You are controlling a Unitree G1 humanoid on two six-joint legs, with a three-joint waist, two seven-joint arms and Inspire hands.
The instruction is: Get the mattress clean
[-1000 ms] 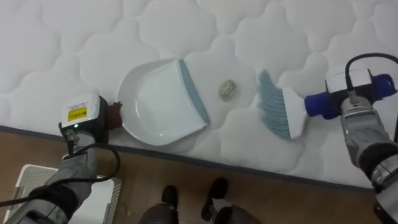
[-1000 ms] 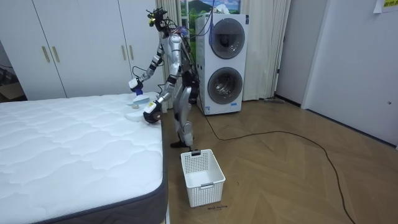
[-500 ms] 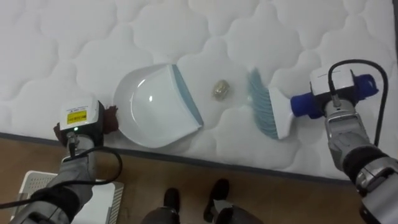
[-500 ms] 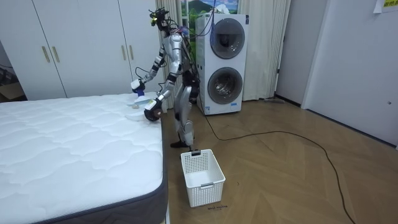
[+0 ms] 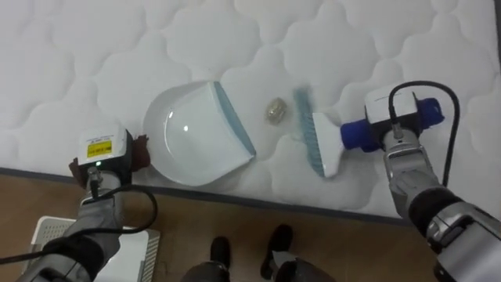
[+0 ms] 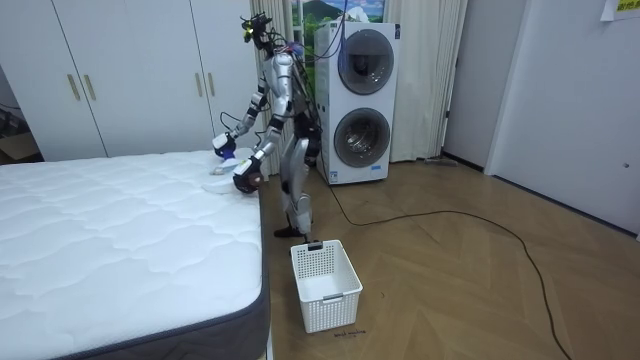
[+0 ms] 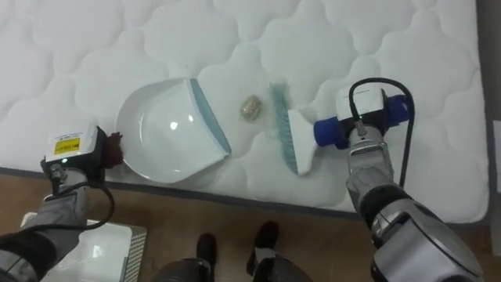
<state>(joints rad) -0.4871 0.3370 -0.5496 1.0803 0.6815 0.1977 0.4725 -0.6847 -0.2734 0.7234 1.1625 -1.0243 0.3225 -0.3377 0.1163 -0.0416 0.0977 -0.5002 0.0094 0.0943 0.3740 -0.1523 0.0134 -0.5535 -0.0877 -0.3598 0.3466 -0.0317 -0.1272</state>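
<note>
One crumb (image 5: 274,112) between dustpan (image 5: 192,133) and brush (image 5: 313,142)

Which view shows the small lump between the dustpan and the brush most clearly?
The left eye view: the small brownish lump lies open on the mattress, between dustpan and brush, touching neither. The right eye view shows the same. In the room view it is too small to tell.

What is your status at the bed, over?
Left hand shut on dustpan handle, right hand shut on brush. Debris lies on mattress between bristles and dustpan lip. Nothing in the way.
</note>
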